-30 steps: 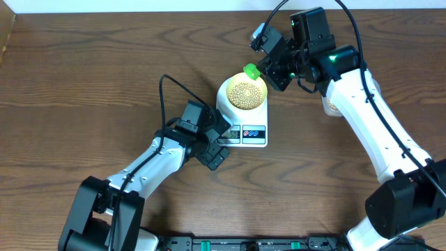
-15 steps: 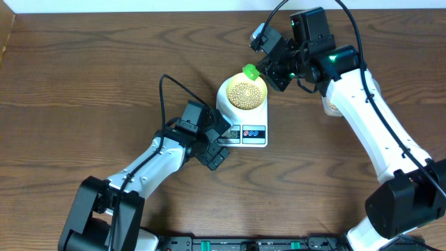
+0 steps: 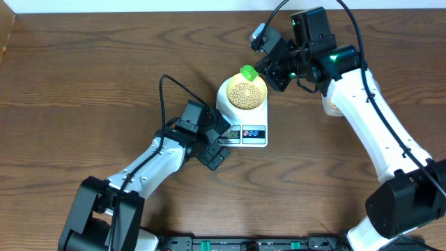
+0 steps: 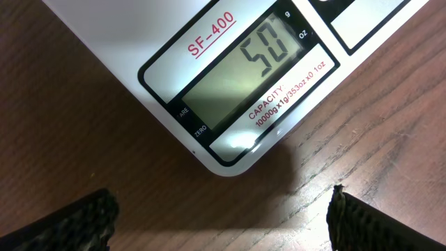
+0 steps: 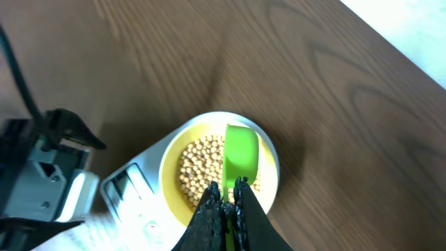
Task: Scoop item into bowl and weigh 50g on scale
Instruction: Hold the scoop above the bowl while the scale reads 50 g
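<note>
Left claw [image 4: 223, 223] stands wide apart just in front of the scale [image 4: 139, 28], whose display [image 4: 244, 77] reads 50. On the scale sits the bowl [image 5: 164, 171], filled with beans [image 5: 198, 164]. Over the scale's far side, the right claw [image 5: 226, 188] is clamped on a green scoop [image 5: 242, 157].

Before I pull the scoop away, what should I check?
1. Display on the scale reads 50: ok.
2. Bowl sits on the scale: ok.
3. Right gripper shut on the scoop: ok.
4. Scoop clear of the beans, not pressing on them: cannot tell.
5. Left gripper open, empty, off the scale: ok.
</note>
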Controlling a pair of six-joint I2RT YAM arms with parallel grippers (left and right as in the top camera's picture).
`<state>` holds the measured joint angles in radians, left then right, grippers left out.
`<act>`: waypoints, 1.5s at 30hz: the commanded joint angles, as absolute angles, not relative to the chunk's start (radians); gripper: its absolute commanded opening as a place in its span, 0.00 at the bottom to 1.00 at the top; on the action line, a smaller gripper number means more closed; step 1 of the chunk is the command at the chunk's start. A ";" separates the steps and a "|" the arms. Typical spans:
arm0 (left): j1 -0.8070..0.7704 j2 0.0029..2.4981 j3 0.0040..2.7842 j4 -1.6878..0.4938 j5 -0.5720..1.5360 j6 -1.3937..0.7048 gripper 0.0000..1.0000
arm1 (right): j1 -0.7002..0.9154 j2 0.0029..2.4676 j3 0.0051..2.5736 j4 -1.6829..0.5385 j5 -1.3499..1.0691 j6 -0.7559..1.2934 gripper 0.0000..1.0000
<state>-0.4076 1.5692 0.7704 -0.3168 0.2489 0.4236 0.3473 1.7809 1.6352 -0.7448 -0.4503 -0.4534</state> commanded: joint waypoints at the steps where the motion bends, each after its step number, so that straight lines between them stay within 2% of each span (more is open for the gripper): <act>1: -0.405 1.583 0.768 -0.319 0.243 0.437 0.98 | 0.318 1.762 1.642 -0.746 -0.572 -0.450 0.01; 12: -0.405 1.583 0.768 -0.319 0.243 0.437 0.98 | 0.247 1.762 1.642 -0.752 -0.725 -0.450 0.01; 45: -0.405 1.583 0.768 -0.319 0.243 0.437 0.98 | 0.270 1.762 1.640 -0.754 -0.646 -0.450 0.01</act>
